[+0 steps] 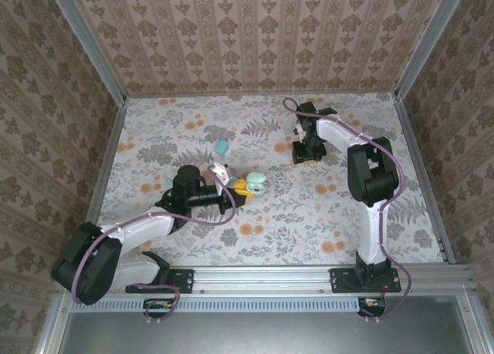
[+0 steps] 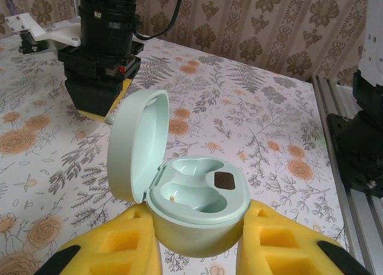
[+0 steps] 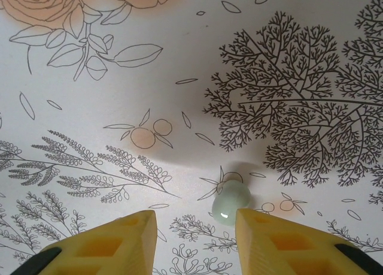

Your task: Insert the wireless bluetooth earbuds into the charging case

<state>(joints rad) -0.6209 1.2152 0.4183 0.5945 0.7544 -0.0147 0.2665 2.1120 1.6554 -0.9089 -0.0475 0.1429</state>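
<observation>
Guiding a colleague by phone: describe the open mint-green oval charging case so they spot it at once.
On the floral-patterned table, look near the middle, at the left arm's tip. The left gripper is shut on the mint-green oval charging case. Its lid stands open over empty wells, while the teal-blue oval case behind it lies unheld.

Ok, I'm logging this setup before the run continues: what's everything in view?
Mint-green oval plastic charging case: one, lid open, wells empty, held mid-table.
Teal-blue oval pebble-like case: one, on the table behind it.
Small pale-green rounded earbud: one, on the table right of centre.
Floral tablecloth: one, white with orange and grey print, covering the table.
Patterned wallpaper panels: three, brown, around the table.
Left gripper: one, yellow and black, shut on the charging case.
Right gripper: one, yellow and black, open, astride the earbud.
</observation>
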